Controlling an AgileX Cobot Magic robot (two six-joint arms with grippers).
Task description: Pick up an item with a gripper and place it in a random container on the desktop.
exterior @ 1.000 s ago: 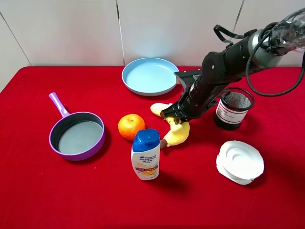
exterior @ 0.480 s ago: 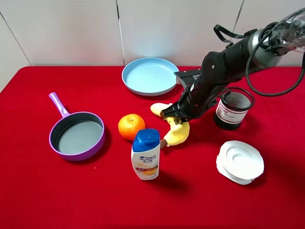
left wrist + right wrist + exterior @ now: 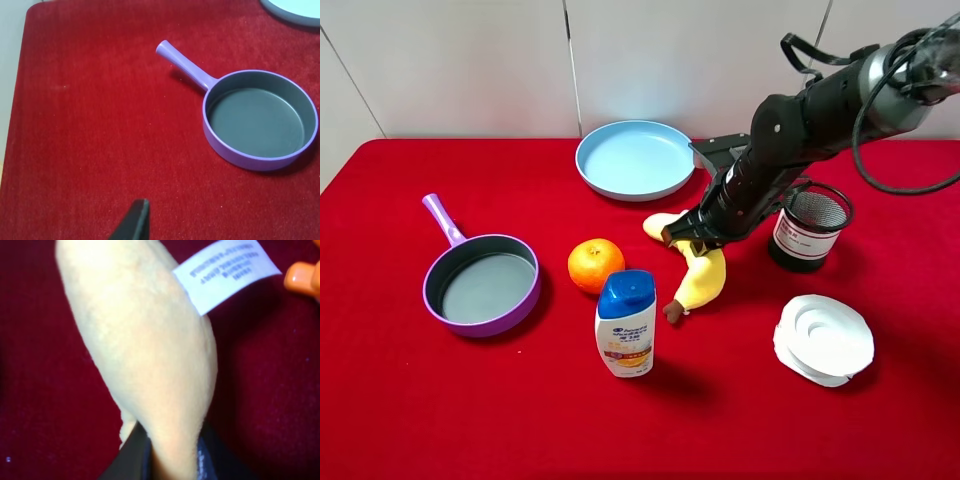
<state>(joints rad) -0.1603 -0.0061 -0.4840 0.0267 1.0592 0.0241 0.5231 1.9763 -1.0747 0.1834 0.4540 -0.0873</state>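
Observation:
The pale-yellow toy banana (image 3: 703, 278) hangs from my right gripper (image 3: 692, 240), which is shut on its middle; the brown stem tip points down at the red cloth (image 3: 400, 400). In the right wrist view the banana (image 3: 145, 355) fills the frame, with a white label, and the black fingers (image 3: 205, 460) clamp it. The light-blue plate (image 3: 635, 160) lies behind and to the left of the gripper and holds nothing. Only one black fingertip (image 3: 135, 222) of my left gripper shows, above bare cloth.
An orange (image 3: 595, 265) and a white shampoo bottle with a blue cap (image 3: 626, 323) stand just left of the banana. A black mesh cup (image 3: 810, 227) is close on the right, a white dish (image 3: 823, 338) in front of it. A purple frying pan (image 3: 482, 285) sits at the left.
My right arm has risen with the banana. The banana now hangs longer, its stem end swung lower and a little to the right.

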